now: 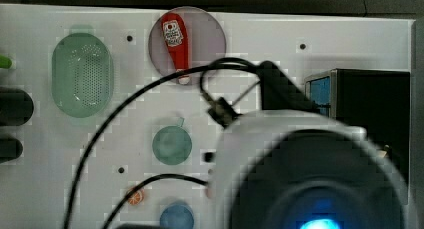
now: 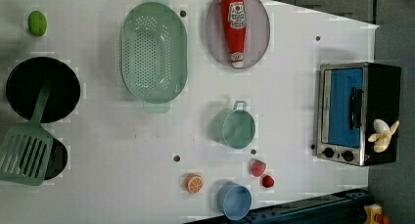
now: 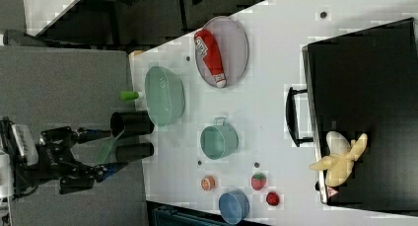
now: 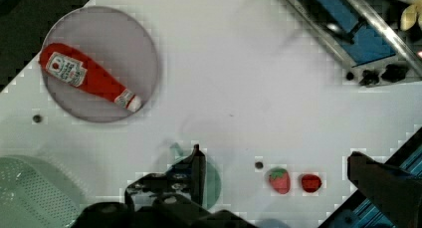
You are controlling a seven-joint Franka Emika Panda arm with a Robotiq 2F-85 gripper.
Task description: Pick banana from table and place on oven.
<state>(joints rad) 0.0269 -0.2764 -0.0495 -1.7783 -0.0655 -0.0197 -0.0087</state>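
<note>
banana (image 2: 383, 135): lies on the oven's (image 3: 365, 78) black top, near its front edge, above the knobs; peeled look, flaps splayed.
oven: stands at one end of the table (image 2: 293, 111), door facing the table's middle.
end effector (image 4: 278, 178): fingers spread wide apart, holding nothing, hanging over the table near the strawberry (image 4: 279, 180).
banana from end effector: off toward the oven end and apart from the fingers; its long axis probably runs across the oven's depth.
task: placing looks done.
</note>
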